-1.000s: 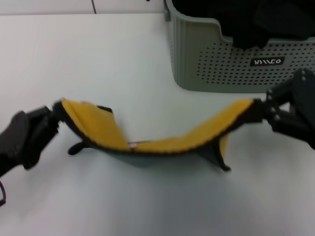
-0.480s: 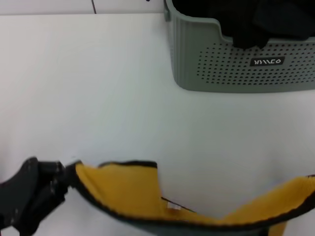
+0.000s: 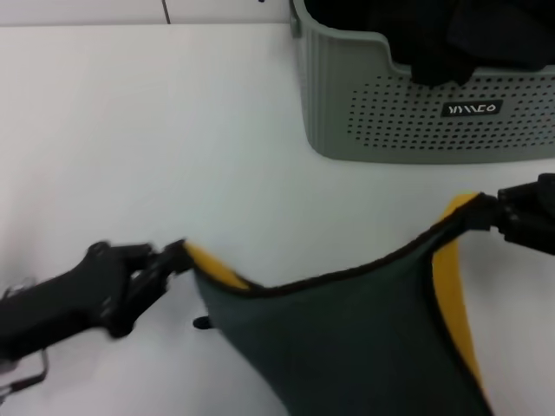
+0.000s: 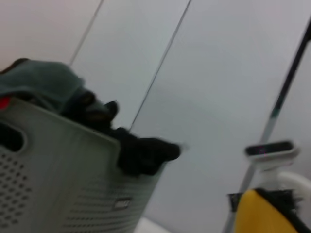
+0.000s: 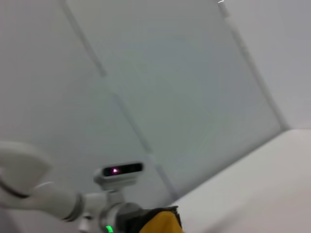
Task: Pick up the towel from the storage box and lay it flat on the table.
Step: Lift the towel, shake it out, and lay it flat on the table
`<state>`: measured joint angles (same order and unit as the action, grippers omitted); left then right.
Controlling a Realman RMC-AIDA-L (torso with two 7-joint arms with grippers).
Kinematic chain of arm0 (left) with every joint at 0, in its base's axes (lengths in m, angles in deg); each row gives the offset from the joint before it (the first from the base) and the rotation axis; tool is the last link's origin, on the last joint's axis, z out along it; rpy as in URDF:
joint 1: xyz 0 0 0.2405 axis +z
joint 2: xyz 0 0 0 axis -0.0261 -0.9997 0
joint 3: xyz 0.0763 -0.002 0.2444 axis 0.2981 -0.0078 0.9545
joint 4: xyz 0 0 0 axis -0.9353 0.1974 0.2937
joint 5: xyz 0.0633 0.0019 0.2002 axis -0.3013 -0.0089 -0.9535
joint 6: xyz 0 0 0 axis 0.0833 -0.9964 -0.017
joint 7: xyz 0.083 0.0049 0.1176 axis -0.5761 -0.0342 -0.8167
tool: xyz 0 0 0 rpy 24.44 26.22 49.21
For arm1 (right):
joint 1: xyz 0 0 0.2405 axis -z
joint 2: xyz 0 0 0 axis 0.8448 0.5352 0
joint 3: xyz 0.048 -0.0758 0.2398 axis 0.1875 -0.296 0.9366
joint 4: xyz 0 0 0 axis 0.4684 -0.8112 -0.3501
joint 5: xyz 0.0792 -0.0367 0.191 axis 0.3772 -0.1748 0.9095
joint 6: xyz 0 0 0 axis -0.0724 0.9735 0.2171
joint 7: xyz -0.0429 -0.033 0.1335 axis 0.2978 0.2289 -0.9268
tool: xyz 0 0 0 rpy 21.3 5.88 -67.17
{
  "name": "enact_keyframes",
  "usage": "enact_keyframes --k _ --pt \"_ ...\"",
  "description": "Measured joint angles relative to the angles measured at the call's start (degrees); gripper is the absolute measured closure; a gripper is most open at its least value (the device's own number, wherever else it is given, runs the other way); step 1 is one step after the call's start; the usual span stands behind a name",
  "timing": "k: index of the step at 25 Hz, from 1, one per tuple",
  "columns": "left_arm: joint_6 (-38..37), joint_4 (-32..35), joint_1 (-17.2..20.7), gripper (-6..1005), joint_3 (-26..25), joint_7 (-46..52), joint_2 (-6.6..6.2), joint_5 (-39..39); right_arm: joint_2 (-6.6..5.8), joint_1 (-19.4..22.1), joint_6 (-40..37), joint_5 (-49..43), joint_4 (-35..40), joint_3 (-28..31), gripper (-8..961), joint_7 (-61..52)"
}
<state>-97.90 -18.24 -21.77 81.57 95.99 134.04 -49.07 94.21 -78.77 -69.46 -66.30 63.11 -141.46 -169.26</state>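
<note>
- Right now I see the towel (image 3: 347, 334) out of the storage box (image 3: 408, 104) and stretched in the air between both arms, its dark green side facing the head camera.
- My left gripper (image 3: 171, 257) sits low on the left side of the table (image 3: 156, 130), fingers pinched on one upper corner of the towel, where a sliver of yellow shows.
- My right gripper (image 3: 496, 213) is at the right edge of the head view, just in front of the storage box, clamped on the other upper corner; a yellow strip of the cloth's reverse runs down from there.
- Between the two corners the black-stitched top edge sags in a shallow curve, and the body of the cloth hangs down and out of the bottom of the head view.
- I cannot tell whether the lower part of the towel touches the table.
- Further back, the storage box stands at the far right of the table, with dark fabric (image 3: 451, 39) piled inside and spilling over its front rim.
- From the left wrist camera I get the box's perforated side and a yellow patch of towel at the frame's lower corner.
</note>
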Motion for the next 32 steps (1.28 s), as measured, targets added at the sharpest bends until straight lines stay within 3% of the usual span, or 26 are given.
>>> enact_keyframes --k 1,3,6,10,15,21,28,32 --pt "1.18 -2.48 -1.47 978 0.04 0.59 1.58 1.03 -0.01 0.18 1.34 -0.14 -0.2 0.01 933 0.36" --pt "3.76 -3.94 -3.22 978 0.15 0.79 2.83 2.55 0.18 0.46 4.53 -0.64 -0.34 -0.04 933 0.93" --pt "10.01 -1.06 -5.07 977 0.25 0.51 2.91 6.04 0.51 0.57 8.01 -1.17 -0.44 -0.44 933 1.82" --pt "11.22 -0.65 -6.08 975 0.76 0.46 2.88 7.42 0.62 0.8 7.27 -1.18 -0.16 -0.6 933 3.57" --pt "1.81 -0.88 -5.0 974 1.42 0.76 1.09 6.64 0.17 0.57 -0.23 -0.64 1.2 0.72 932 3.7" --pt "-1.18 2.56 -0.58 972 1.34 0.49 -2.43 10.23 -2.37 -0.89 -4.88 -0.55 1.25 3.8 932 1.13" --pt "-1.31 4.96 -0.33 970 1.42 0.09 -3.53 11.99 -5.55 -6.68 -8.72 -1.03 0.74 4.25 932 -3.4" --pt "-1.33 6.7 -0.72 969 1.43 -0.98 -3.89 11.96 -6.04 -9.6 -9.19 -2.67 0.81 4.01 932 -5.45"
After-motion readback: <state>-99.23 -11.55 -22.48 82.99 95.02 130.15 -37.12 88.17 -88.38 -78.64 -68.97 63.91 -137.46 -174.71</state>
